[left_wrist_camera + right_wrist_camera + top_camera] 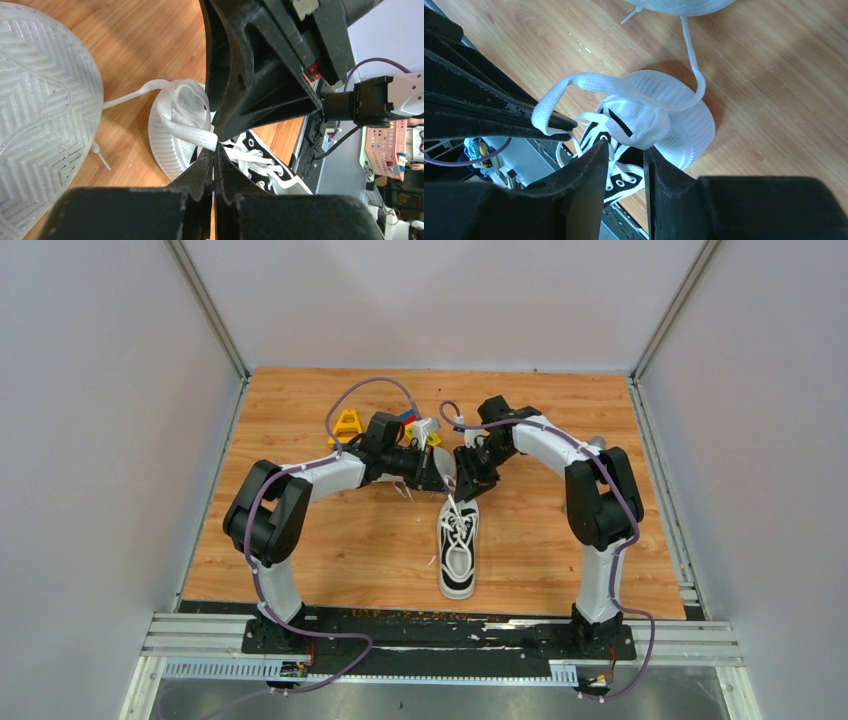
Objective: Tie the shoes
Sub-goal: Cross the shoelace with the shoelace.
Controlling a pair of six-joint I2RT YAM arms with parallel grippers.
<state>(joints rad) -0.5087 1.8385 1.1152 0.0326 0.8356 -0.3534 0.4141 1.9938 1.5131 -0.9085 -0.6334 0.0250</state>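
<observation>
No knot yet. The left pincer (214,156) is clenched on a lace loop (182,125) of the mid-frame shoe (458,552). The right pincer (626,155) stands parted beside it. The second shoe (45,110) lies sole-up, seemingly untied.

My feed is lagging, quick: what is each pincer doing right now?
Left pincer: closed, pinching the flat white shoelace.
Right pincer: partly open above the black canvas sneaker, nothing visibly gripped.

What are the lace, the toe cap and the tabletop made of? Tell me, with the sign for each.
Lace: flat woven white fabric, matte; weave texture shows.
Toe cap: likely white rubber, matte, moulded ribs.
Tabletop: wood or wood-look laminate, smooth slight sheen; grain pattern, cannot tell which.
</observation>
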